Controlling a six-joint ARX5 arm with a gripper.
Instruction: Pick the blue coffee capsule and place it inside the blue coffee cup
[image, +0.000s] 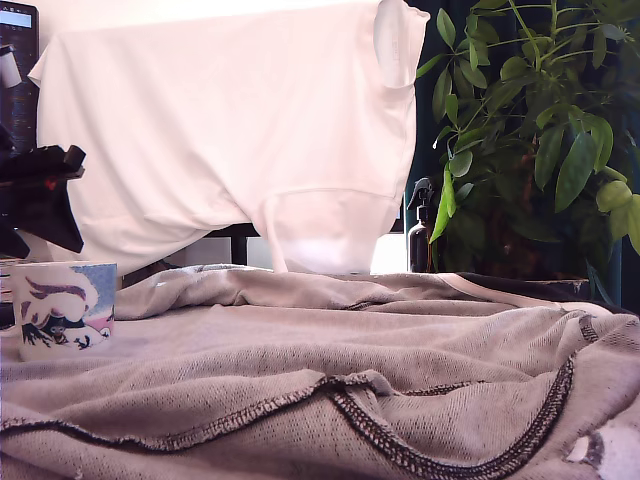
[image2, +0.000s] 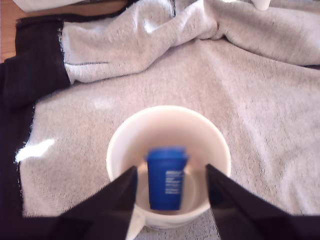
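The claw hangs right over the mug, its two dark fingers spread apart with gaps on both sides of the blue capsule; the capsule sits inside the mug, slightly blurred, its pale label showing, touching neither finger; in the exterior view the mug stands at the far left on a rumpled grey cloth; a white sheet and a leafy plant stand behind.
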